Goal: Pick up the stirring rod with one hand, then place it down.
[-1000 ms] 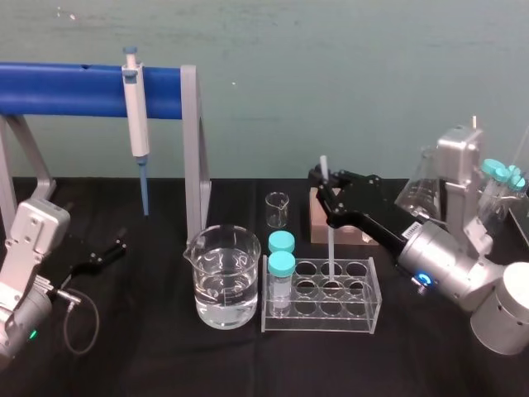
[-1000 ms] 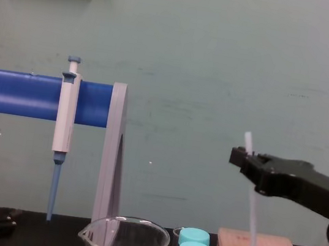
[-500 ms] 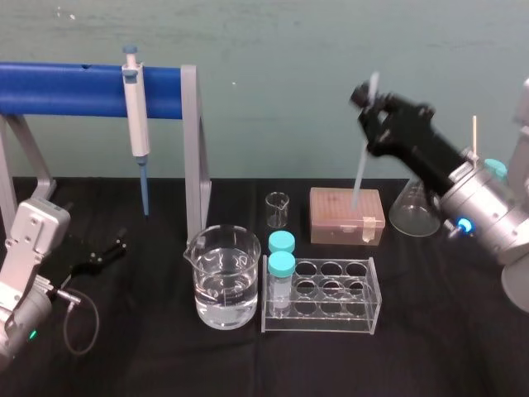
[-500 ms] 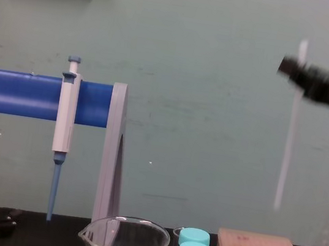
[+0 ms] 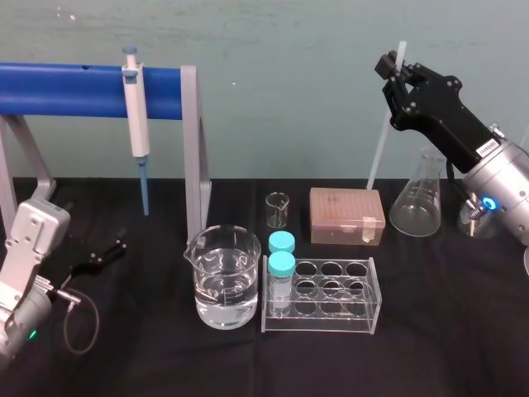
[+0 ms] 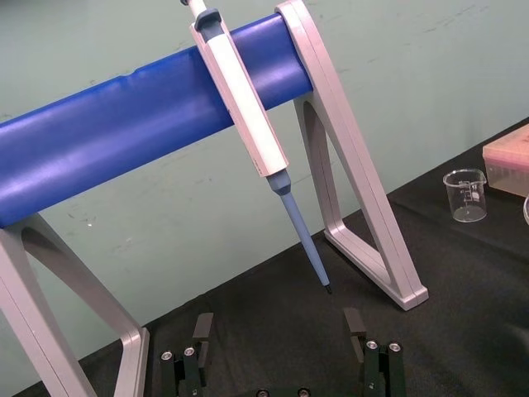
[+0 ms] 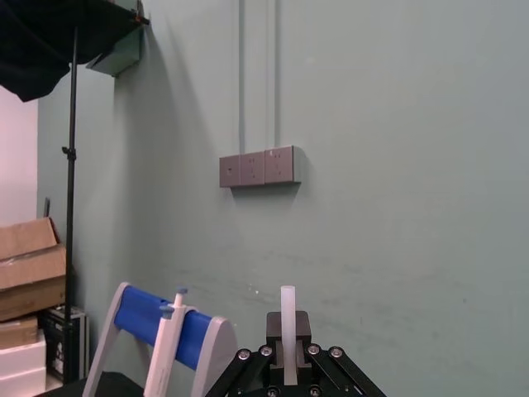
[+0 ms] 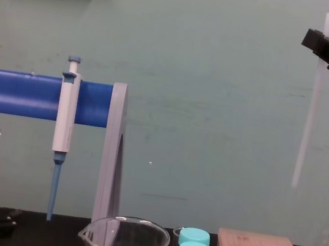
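The right gripper (image 5: 399, 70) is clamped on the stirring rod (image 5: 382, 136) near its upper end, so the rod hangs almost upright beneath it, raised over the tip box (image 5: 347, 217) and Erlenmeyer flask (image 5: 413, 203), while the left gripper (image 5: 106, 252) sits parked far left, fingers apart.

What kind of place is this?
Most likely a science lab bench: a pipette hangs on a blue stand, a glass beaker holds clear liquid, and the right gripper holds a stirring rod aloft. The left gripper is parked at left.
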Controlling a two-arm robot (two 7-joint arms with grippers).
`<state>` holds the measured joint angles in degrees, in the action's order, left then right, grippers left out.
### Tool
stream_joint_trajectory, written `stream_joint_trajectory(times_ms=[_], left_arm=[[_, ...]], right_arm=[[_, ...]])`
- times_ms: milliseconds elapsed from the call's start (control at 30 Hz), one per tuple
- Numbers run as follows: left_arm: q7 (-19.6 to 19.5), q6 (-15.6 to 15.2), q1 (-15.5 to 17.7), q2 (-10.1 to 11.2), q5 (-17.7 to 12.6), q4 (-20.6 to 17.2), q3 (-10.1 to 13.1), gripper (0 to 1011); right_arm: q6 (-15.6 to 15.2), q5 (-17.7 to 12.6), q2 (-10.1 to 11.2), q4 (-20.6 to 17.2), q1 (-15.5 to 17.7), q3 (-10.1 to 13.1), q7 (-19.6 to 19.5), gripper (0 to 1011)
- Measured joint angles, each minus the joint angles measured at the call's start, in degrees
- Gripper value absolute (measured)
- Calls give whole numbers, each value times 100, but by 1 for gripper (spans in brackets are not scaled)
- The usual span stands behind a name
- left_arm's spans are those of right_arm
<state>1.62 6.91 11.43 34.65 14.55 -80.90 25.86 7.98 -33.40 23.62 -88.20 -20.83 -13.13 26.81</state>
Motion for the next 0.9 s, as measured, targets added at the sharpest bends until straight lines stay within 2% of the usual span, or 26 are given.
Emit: stream_joint_trajectory(times_ms=[900], left_arm=[[0,0,0,0,0,0,0,1000]], right_arm=[[-173,-107,60,159,-91,-108,115,72]])
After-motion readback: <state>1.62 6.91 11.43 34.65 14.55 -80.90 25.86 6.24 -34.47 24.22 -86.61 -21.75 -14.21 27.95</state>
